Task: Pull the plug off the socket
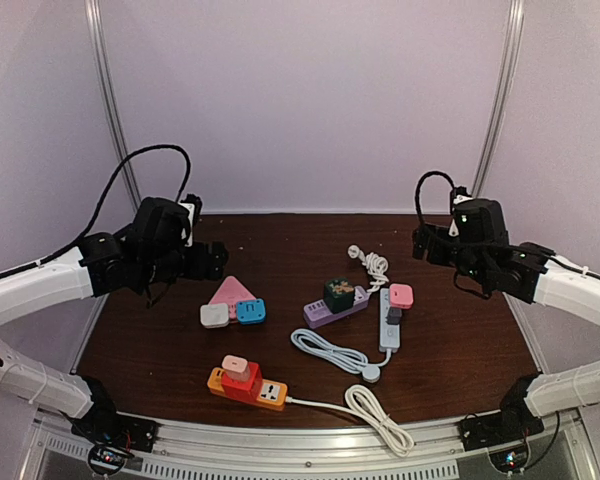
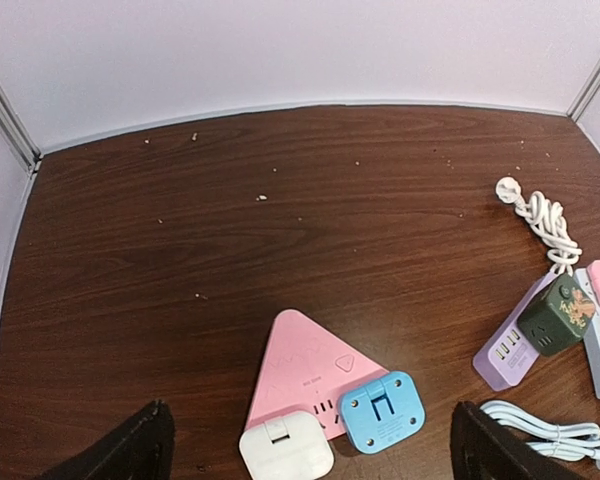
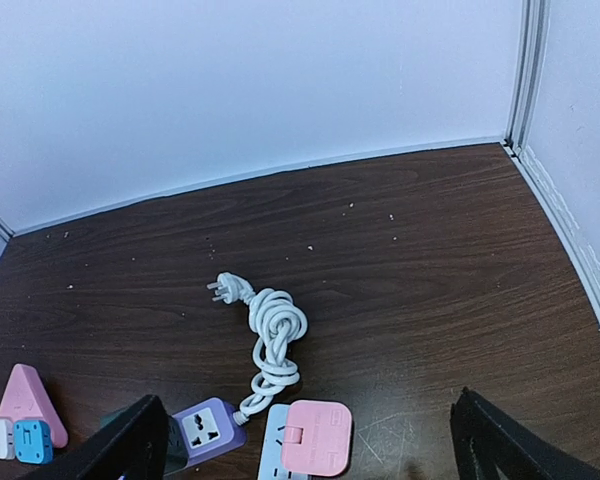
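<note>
A pink triangular socket (image 1: 230, 292) lies left of centre with a white plug (image 1: 214, 316) and a blue plug (image 1: 250, 311) in its near edge. They also show in the left wrist view: socket (image 2: 305, 365), white plug (image 2: 285, 452), blue plug (image 2: 382, 411). My left gripper (image 1: 210, 260) is open and empty, raised behind the socket. My right gripper (image 1: 425, 245) is open and empty, raised at the back right, above a pink plug (image 3: 317, 437) in a white power strip (image 1: 390, 322).
A purple strip (image 1: 330, 308) carries a dark green cube plug (image 1: 339, 293). An orange strip (image 1: 248, 385) with a pink plug (image 1: 235, 367) lies near the front. Its white cord (image 1: 380, 415) coils at the front edge. A knotted white cord (image 3: 270, 335) lies at the back.
</note>
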Tool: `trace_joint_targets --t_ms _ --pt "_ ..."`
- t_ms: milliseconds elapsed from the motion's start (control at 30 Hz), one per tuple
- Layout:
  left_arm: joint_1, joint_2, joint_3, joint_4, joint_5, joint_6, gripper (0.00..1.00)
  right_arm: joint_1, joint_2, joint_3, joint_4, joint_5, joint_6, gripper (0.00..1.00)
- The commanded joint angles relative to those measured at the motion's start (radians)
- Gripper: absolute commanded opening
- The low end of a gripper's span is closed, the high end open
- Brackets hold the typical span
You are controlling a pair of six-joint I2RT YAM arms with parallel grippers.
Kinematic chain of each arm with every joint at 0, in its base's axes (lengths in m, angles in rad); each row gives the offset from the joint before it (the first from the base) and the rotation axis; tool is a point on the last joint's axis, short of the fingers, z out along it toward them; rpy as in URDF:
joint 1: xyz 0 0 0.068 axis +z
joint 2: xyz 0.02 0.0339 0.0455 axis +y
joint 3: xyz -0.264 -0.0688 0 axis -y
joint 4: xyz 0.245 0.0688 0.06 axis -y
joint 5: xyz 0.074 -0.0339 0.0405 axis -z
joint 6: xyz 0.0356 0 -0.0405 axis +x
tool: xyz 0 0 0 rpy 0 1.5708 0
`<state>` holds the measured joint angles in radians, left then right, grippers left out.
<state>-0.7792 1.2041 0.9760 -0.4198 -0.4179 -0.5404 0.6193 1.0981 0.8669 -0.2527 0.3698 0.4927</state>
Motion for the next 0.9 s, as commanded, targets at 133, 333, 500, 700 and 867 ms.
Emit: trace_joint_targets --t_ms 133,333,500,700,867 --pt "-0.002 -0.003 -0.009 0.021 0.047 -0.014 0.98 0.003 0.015 0.006 -0.040 -0.111 -0.039 1.00" --pt "-0.002 -0.009 -0.032 0.022 0.077 -0.039 0.98 0.041 0.051 -0.002 -0.046 -0.175 -0.046 1.00" --pt "0.000 -0.006 -0.058 0.024 0.121 -0.076 0.98 0.125 0.100 0.002 -0.072 -0.219 -0.051 1.00" --pt "-0.001 -0.003 -0.118 0.093 0.212 -0.133 0.98 0.241 0.169 0.018 -0.101 -0.240 -0.039 0.99" --pt "-0.014 0.025 -0.153 0.167 0.269 -0.172 0.98 0.255 0.280 0.108 -0.094 -0.249 -0.051 0.96"
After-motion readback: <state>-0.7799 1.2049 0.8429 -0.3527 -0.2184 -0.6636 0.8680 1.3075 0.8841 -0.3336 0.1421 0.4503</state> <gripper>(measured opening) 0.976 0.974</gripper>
